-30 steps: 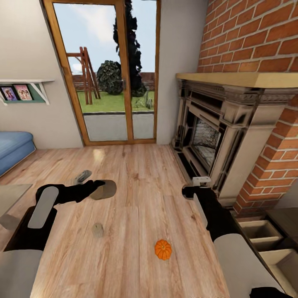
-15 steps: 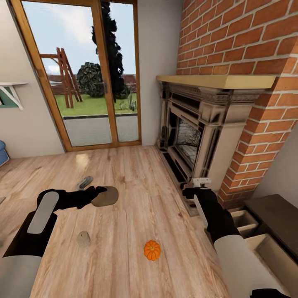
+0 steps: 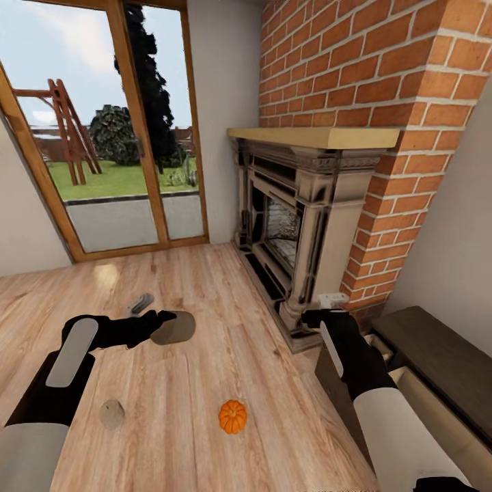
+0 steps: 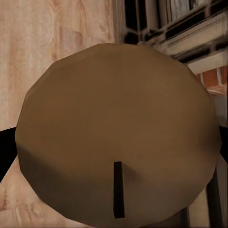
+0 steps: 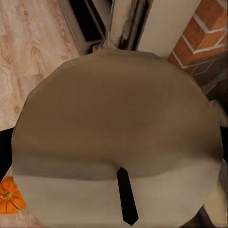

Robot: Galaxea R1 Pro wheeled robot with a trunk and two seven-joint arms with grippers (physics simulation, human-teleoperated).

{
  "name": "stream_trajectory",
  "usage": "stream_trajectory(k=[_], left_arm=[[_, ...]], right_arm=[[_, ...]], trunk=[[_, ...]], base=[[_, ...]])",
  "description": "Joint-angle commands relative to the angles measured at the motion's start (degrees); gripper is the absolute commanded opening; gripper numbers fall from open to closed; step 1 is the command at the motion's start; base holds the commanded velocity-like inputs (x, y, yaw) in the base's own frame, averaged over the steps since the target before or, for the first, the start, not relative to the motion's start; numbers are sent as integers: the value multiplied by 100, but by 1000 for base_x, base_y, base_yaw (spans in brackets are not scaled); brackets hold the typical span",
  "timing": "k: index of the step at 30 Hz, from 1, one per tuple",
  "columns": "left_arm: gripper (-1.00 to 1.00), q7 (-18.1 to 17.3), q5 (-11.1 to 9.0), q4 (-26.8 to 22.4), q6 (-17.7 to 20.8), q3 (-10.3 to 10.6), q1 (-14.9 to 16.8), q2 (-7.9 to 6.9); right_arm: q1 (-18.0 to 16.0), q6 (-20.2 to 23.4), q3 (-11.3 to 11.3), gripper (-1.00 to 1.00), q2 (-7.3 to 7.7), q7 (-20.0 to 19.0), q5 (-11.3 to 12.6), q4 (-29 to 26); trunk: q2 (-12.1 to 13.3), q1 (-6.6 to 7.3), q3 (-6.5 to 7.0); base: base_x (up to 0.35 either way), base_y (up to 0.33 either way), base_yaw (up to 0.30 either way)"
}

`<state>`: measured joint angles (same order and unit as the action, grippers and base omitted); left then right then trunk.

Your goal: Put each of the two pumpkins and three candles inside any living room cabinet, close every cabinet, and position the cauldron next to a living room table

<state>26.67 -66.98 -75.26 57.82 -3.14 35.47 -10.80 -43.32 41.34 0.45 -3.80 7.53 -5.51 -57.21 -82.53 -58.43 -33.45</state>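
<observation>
**Candles in both grippers, pumpkin and a third candle on the floor**

In the head view the left gripper (image 3: 162, 320) reaches over pale, grained wood floor (image 3: 205, 287) with a stubby beige candle (image 3: 174, 327) at its tip. The left wrist view looks onto that candle's flat, faceted round end (image 4: 118, 133) with a thin dark wick; black gripper parts show at either side of it, so the jaws look clamped on it.

The right gripper (image 3: 333, 301) sits near the base of the fireplace (image 3: 301, 225), a carved grey-and-cream stone surround under a smooth tan mantel, set in a red brick wall (image 3: 342, 68). The right wrist view shows another round beige candle end (image 5: 118, 142) with a dark wick between the jaws, which appear closed on it too.

On the floor between the arms lies a small orange ribbed pumpkin (image 3: 232, 416). To its left, beside the left forearm, stands a third candle (image 3: 112, 414), grey-beige and squat. The small grey piece further out is part of the left gripper.

At the right, by the right arm, stands the dark brown cabinet (image 3: 437, 362), flat-topped, with a pale drawer interior showing open.
</observation>
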Motion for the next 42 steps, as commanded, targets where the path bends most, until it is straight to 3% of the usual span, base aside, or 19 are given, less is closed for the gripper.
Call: stream_trajectory(k=[1,20,42], left_arm=[[-100,-4,-25,-2,-7,1,1,4],[-100,-4,-25,-6,-5,24,1,16],[-100,-4,-25,8,-7,24,1,25]], right_arm=[[-1,-3,-1,-100,1,6,14,-1],[-1,-3,-1,-100,6,-15,41,13],[-1,-20,5,-100,-4,-17,38,24]], trunk=[[0,0,5],[0,0,94],[0,0,201]], base=[[0,0,-262],[-67,61,-262],[153,144,-236]])
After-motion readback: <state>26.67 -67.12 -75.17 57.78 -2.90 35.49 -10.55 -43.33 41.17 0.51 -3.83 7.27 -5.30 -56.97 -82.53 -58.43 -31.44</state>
